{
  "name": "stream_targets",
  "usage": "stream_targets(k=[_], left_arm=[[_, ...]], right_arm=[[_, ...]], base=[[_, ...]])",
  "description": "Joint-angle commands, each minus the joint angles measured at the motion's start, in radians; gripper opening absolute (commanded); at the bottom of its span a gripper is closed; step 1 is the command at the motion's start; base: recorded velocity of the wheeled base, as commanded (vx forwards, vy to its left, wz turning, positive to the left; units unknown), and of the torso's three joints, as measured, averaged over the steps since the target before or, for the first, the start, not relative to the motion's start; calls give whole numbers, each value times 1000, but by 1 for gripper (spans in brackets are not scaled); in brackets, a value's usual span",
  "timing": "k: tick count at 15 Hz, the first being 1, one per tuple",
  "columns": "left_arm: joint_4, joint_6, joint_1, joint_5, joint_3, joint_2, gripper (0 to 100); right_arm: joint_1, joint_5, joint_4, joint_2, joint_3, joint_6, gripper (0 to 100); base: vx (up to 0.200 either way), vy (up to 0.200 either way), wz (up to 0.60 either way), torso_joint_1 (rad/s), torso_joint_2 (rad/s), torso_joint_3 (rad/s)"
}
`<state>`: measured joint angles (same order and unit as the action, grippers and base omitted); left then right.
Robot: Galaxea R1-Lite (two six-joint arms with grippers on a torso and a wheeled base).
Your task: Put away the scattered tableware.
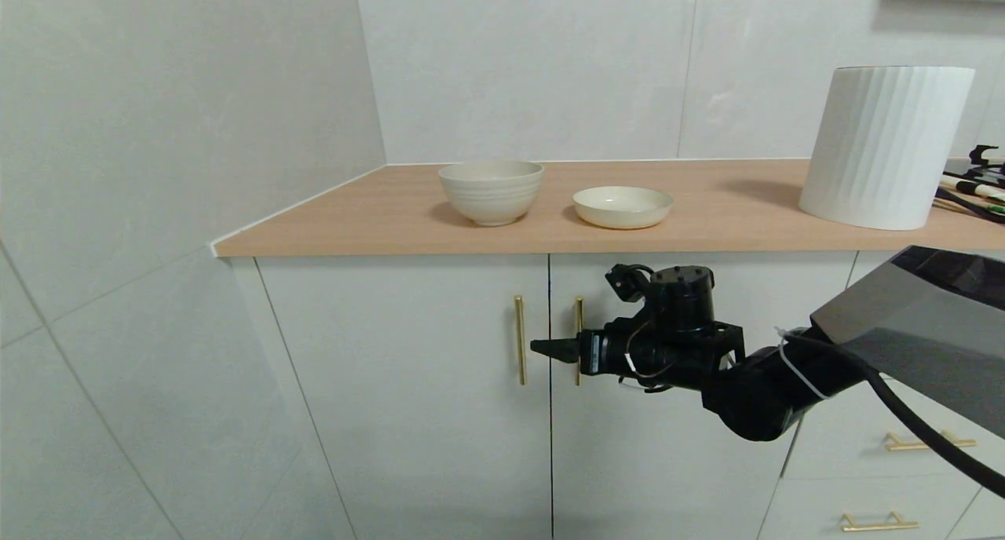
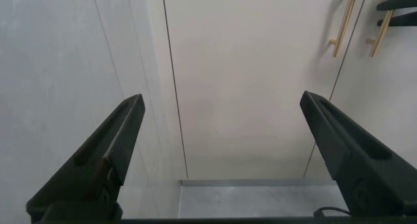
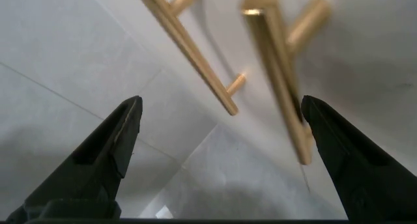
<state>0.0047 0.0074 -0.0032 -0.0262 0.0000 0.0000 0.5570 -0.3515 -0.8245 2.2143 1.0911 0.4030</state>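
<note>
A cream ribbed bowl [image 1: 491, 191] and a shallow cream dish [image 1: 623, 206] stand side by side on the wooden countertop [image 1: 377, 218]. Below them, my right gripper [image 1: 551, 348] hovers in front of the white double cabinet doors, level with their two gold bar handles. Its open fingers show in the right wrist view, where the gripper [image 3: 221, 103] straddles the nearer handle [image 3: 277, 74] without touching it; the other handle [image 3: 189, 45] runs beside it. My left gripper [image 2: 221, 103] is open and holds nothing, low down facing the left cabinet door [image 2: 247, 87].
A tall white ribbed container [image 1: 887, 147] stands at the counter's right, with pens and utensils [image 1: 973, 191] behind it. Drawers with gold handles [image 1: 930, 443] lie to the lower right. A tiled wall [image 1: 157, 210] closes off the left side.
</note>
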Motion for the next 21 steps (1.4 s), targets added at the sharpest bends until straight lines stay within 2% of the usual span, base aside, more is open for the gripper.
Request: stream_targets(k=[1, 9, 19, 21], left_arm=[[0, 0, 0, 0, 0, 0, 100], [0, 0, 0, 0, 0, 0, 100], [0, 0, 0, 0, 0, 0, 100], [0, 3, 0, -1, 0, 0, 100]], right_arm=[[12, 0, -24, 10, -3, 5, 100], [44, -1, -31, -25, -48, 19, 100], [101, -7, -41, -142, -191, 27, 100], [119, -7, -94, -168, -249, 25, 100]], base=[[0, 0, 0, 0, 0, 0], [0, 0, 0, 0, 0, 0], [0, 0, 0, 0, 0, 0], [0, 0, 0, 0, 0, 0]])
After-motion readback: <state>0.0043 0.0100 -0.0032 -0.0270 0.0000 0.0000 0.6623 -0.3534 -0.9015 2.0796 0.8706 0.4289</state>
